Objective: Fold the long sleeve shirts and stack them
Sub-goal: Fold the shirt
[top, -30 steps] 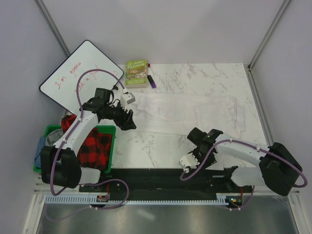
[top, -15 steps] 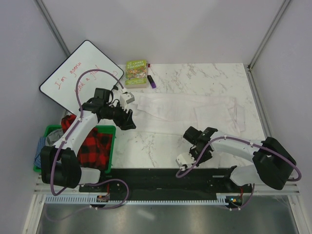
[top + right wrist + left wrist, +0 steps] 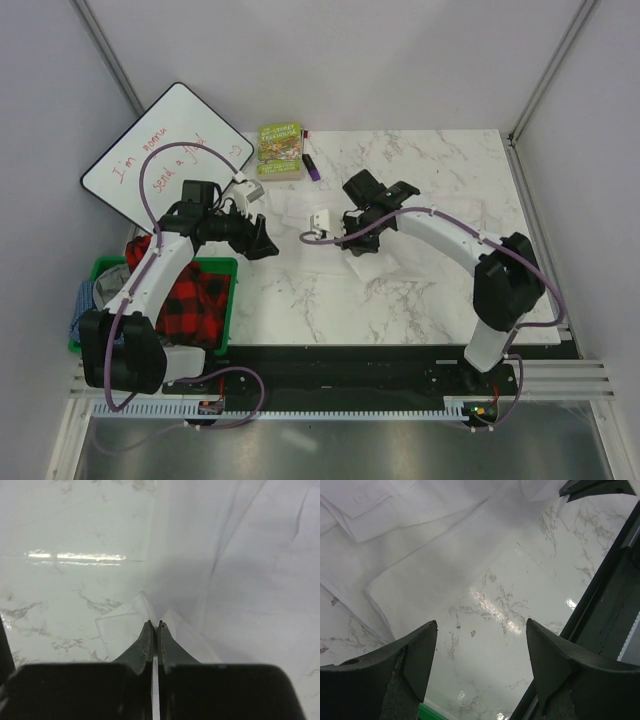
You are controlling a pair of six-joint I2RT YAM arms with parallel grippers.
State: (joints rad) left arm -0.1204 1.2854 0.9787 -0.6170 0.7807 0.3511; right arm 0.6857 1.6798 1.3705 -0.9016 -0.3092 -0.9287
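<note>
A white long sleeve shirt (image 3: 290, 208) lies spread across the marble table, and its collar and folds fill the top of the left wrist view (image 3: 420, 540). My right gripper (image 3: 360, 245) reaches over the shirt's middle. It is shut, with a thin edge of the white cloth (image 3: 250, 570) pinched between its fingers (image 3: 153, 624). A cuff-like flap lies just beyond the tips. My left gripper (image 3: 262, 240) hovers by the shirt's left end. It is open, with only bare marble between its fingers (image 3: 481, 625).
A green book (image 3: 280, 148) and a purple marker (image 3: 311, 167) lie at the table's back left. A whiteboard (image 3: 165, 150) leans at the left. A green bin (image 3: 225, 264) with red plaid cloth (image 3: 195, 300) stands off the left edge. A black rail (image 3: 330, 365) runs along the near edge.
My right gripper closed near the table's front, then swung up and left over the shirt with cloth in its jaws. The left gripper shifted slightly left and opened a little wider.
</note>
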